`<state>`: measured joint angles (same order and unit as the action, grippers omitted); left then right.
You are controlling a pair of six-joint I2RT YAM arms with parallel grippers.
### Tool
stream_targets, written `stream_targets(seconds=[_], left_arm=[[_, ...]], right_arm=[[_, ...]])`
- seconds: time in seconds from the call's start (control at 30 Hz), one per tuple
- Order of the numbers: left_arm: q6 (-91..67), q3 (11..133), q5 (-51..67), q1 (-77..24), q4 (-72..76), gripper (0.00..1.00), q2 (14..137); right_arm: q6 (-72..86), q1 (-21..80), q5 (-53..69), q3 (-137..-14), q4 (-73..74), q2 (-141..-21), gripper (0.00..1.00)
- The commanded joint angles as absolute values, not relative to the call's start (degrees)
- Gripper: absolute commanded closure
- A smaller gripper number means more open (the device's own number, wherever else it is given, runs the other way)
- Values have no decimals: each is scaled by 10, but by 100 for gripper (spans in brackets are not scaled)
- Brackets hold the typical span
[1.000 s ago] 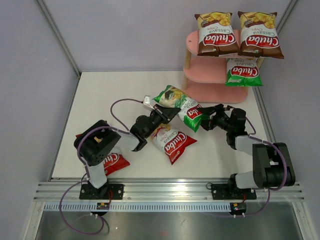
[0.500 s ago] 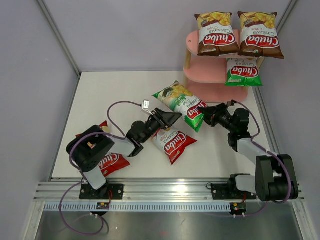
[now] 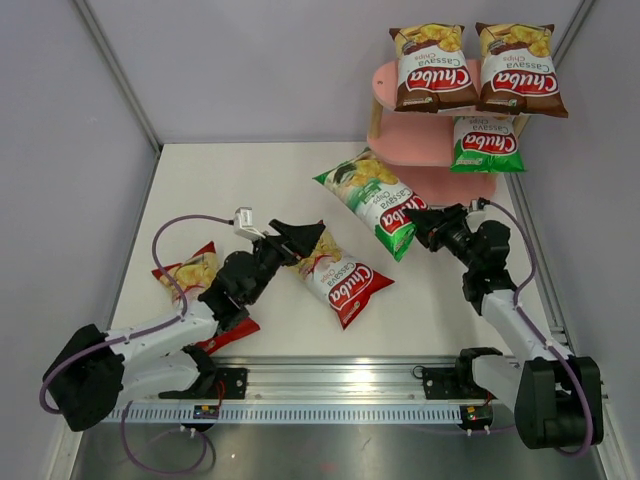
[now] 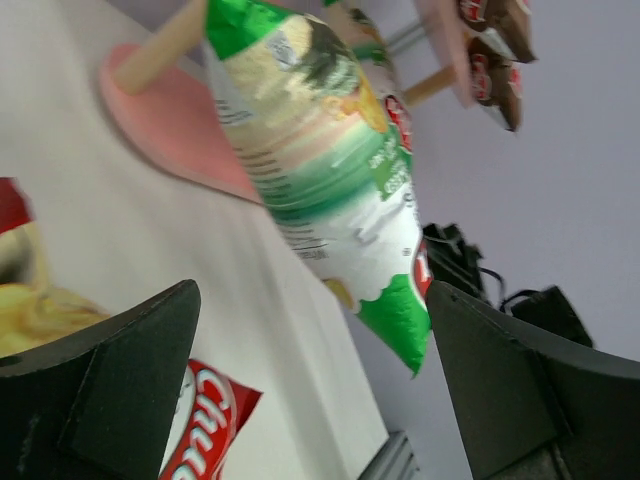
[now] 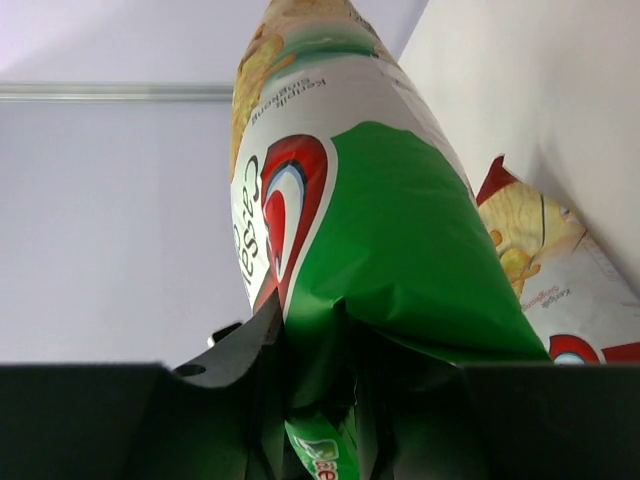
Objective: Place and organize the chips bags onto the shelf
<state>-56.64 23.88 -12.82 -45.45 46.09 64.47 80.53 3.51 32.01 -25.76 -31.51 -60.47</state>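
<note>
The brown bags (image 3: 433, 68) stand side by side on the shelf's (image 3: 385, 82) top board. Each reads "Chuba" in white on a red swirl, with "Cassava Chips" above it. They fill that board from edge to edge and overhang its front. One green bag (image 3: 486, 145) with the same "Chuba" logo stands on the right half of the middle board. The left half of that board shows bare pink, as does the bottom board's front.

The right claw (image 3: 425, 222) is clamped on the lower end of a second green bag (image 3: 378, 200). It holds the bag slanted in the air, off the counter (image 3: 250, 180), with the far corner close to the shelf's front-left post. The pictures do not show whether bag and shelf touch. In the right wrist view the green bag (image 5: 370, 230) is pinched and creased between the fingers of the right claw (image 5: 310, 400). Its red logo runs sideways and "Cassa" can be read.

The left claw (image 3: 298, 232) has its jaws wide apart above the top end of the middle red bag (image 3: 340, 285). That bag lies flat and slanted with "Chuba" facing up. In the left wrist view both fingers (image 4: 120, 390) frame the hanging green bag (image 4: 330, 170), whose back panel print is too blurred to read. The red bag (image 4: 205, 420) lies below.

The other red bag (image 3: 195, 272) lies near the counter's left edge, partly under the left arm. Bare white counter stretches from the left wall to the shelf behind the bags.
</note>
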Motion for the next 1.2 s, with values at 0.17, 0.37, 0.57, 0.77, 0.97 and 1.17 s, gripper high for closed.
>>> stream_targets(seconds=[0.17, 0.37, 0.57, 0.77, 0.97, 1.17], left_arm=[[-477, 323, -241, -457, 32, 1, 491], [-414, 373, -230, -456, -109, 1, 412], [-362, 445, -212, -456, -243, 1, 377], [-343, 483, -199, -456, -327, 1, 350], [-332, 498, -197, -456, -373, 1, 316], [-310, 522, -194, -456, -420, 1, 294]], right_arm=[[730, 40, 204, -340, -218, -550, 77], [708, 40, 170, -395, -163, -552, 77], [676, 40, 120, -445, -116, -555, 76], [664, 38, 88, -480, -105, -582, 76], [659, 30, 53, -512, -102, -611, 76], [667, 24, 31, -529, -123, -636, 75]])
